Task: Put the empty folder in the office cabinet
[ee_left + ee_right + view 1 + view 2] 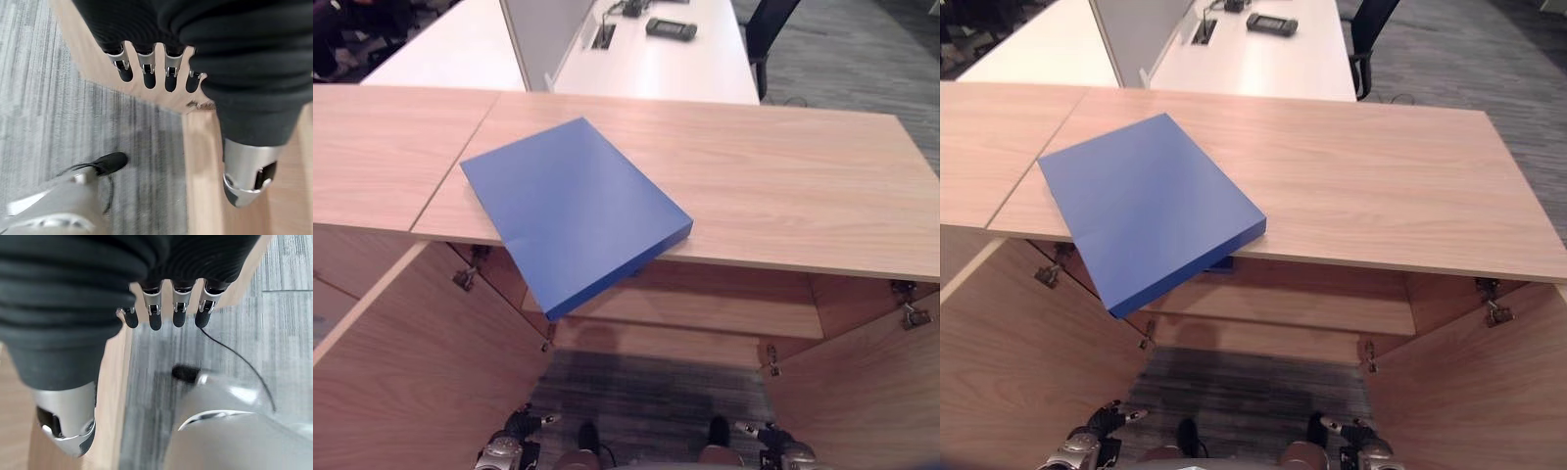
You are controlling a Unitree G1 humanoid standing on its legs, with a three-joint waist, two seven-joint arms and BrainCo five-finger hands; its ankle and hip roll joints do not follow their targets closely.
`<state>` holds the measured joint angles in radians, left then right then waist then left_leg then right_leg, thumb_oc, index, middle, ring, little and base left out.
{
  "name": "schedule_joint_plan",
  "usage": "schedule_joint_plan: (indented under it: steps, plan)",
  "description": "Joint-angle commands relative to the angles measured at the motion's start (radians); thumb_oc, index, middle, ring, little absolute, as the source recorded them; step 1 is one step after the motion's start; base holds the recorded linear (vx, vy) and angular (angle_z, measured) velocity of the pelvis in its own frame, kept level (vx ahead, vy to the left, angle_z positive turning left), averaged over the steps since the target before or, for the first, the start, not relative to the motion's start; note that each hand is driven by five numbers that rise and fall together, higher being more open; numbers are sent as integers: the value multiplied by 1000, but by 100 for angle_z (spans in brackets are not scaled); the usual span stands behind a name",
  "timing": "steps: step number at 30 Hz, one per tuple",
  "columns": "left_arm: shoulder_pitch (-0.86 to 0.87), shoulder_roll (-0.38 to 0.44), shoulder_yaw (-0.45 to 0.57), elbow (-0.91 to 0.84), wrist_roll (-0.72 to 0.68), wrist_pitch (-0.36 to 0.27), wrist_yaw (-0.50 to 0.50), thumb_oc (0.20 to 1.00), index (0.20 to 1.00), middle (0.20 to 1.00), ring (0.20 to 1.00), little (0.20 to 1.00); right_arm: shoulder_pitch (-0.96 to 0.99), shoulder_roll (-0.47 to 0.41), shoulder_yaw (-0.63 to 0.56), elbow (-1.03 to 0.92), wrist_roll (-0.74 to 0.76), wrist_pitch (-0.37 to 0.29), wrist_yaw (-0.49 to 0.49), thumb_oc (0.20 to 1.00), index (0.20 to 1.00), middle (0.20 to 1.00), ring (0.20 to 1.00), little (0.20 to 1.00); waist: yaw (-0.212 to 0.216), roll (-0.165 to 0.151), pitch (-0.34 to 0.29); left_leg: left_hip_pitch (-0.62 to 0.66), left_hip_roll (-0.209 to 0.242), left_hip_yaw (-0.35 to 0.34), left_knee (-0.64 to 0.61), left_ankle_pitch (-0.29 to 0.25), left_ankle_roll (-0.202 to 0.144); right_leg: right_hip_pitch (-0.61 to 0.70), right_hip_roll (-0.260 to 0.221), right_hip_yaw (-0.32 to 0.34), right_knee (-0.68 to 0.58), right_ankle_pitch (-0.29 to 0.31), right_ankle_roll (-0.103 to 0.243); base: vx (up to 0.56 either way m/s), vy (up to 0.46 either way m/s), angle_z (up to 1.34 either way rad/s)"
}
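My left hand [146, 68] hangs low beside me, its fingers [170, 78] straight and relaxed, pointing down toward the grey carpet [44, 122], and it holds nothing. My right hand [171, 308] hangs in the same way on the other side, fingers loose and empty. Both hands are low in front of the open cabinet [685, 313], each one near a wooden door [411, 362]. The blue folder [573, 211] lies well above and ahead of my hands, flat on the cabinet top [783, 186], with one corner over the front edge.
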<state>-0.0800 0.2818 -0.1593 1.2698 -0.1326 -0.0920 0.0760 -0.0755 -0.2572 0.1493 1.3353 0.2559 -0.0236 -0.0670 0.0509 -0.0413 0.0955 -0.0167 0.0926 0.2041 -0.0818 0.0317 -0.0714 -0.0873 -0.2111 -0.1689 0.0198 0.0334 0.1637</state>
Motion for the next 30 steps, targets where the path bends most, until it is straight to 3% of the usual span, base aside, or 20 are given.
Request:
schedule_joint_plan:
  steps: [1, 10, 16, 18, 19, 21, 24, 25, 27, 30]
  plan:
    - [5, -8, 30, 4, -83, -14, -10, 1000, 1000, 1000, 1000, 1000, -13, -20, 31, 7, -5, -17, -11, 1000, 1000, 1000, 1000, 1000, 13, -13, -2, -4, -41, -77, 8, -41, 25, 75, 67, 17, -104, 30, 6, 200, -38, 26]
    - [45, -43, 67, 12, -102, 0, 15, 1000, 1000, 1000, 1000, 1000, 58, -13, 22, 19, -40, -19, -37, 1000, 1000, 1000, 1000, 1000, 10, 4, -45, 83, -31, -111, -6, -59, 9, 164, 94, -10, -107, -26, 5, 105, 4, 14]
    - [63, -42, 108, -21, -123, -21, 107, 1000, 1000, 1000, 1000, 1000, 51, 9, 23, 21, -65, -9, -83, 1000, 1000, 1000, 1000, 1000, 16, 7, -55, 90, -27, -112, -6, -61, 6, 170, 94, -18, -107, -30, 8, 20, 6, 4]
    - [118, -6, 129, -281, -101, -50, 200, 1000, 1000, 1000, 1000, 1000, 61, 12, 14, -13, -76, -12, -120, 1000, 1000, 1000, 1000, 1000, 23, 7, -47, 85, -27, -118, -6, -59, 6, 166, 94, -22, -107, -26, 10, -14, 7, 4]
    - [123, -6, 130, -287, -100, -46, 201, 1000, 1000, 1000, 1000, 1000, 62, 13, 15, -14, -76, -11, -120, 1000, 1000, 1000, 1000, 1000, 23, 6, -48, 86, -27, -118, -6, -60, 6, 167, 94, -22, -107, -26, 10, 0, 0, 0]
    - [284, 62, 213, -719, 21, -40, 229, 1000, 1000, 1000, 1000, 1000, 104, 14, -17, -81, -91, -8, -131, 1000, 1000, 1000, 1000, 1000, 34, -2, -36, 79, -21, -124, -6, -57, 5, 165, 96, -26, -107, -27, 14, -34, -36, 5]
    - [373, 139, 332, -948, 236, -40, 321, 1000, 1000, 1000, 1000, 1000, 136, 25, -45, -102, -101, -4, -126, 1000, 1000, 1000, 1000, 1000, 46, -13, -31, 75, -15, -130, -6, -58, 0, 166, 100, -30, -107, -30, 16, -11, -32, 4]
    - [380, 138, 336, -956, 240, -35, 321, 1000, 1000, 1000, 1000, 1000, 137, 27, -43, -103, -102, -3, -126, 1000, 1000, 1000, 1000, 1000, 45, -15, -32, 75, -15, -130, -6, -58, 0, 167, 100, -30, -107, -31, 16, 21, -27, 6]
    - [385, 190, 439, -1125, 392, -47, 421, 1000, 1000, 1000, 1000, 1000, 146, 34, -51, -84, -102, -3, -122, 1000, 1000, 1000, 1000, 1000, 56, -26, -30, 72, -10, -134, -6, -59, -5, 169, 104, -32, -107, -32, 17, -11, -50, 6]
    - [334, 247, 469, -1245, 530, -43, 492, 1000, 1000, 1000, 1000, 1000, 133, 45, -33, -46, -92, -11, -121, 1000, 1000, 1000, 1000, 1000, 58, -40, -31, 69, -6, -129, -6, -59, -10, 166, 105, -30, -107, -28, 17, -27, -46, 7]
